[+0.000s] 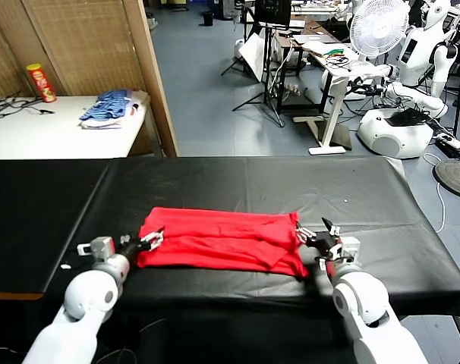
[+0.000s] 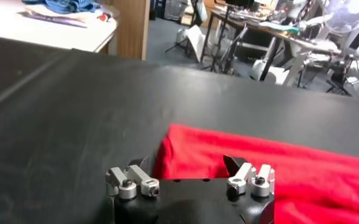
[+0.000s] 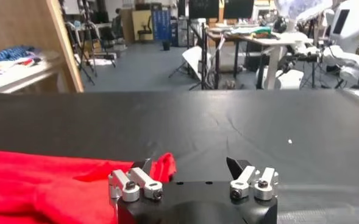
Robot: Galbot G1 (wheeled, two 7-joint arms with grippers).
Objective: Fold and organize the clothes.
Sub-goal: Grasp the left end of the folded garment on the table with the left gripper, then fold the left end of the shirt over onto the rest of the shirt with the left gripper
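Moving with both claws spread and empty, my left gripper [image 1: 149, 241] and right gripper [image 1: 318, 234] flank the shirt [image 1: 218, 241], folded lengthwise on the table [image 1: 237, 178]; crosswise folds seem left.

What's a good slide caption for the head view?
Both open grippers, left and right, flank the folded red T-shirt on the black table.

Even indoor light, soft glare on black table [image 1: 215, 182], bg slightly blurred, wrist views soft
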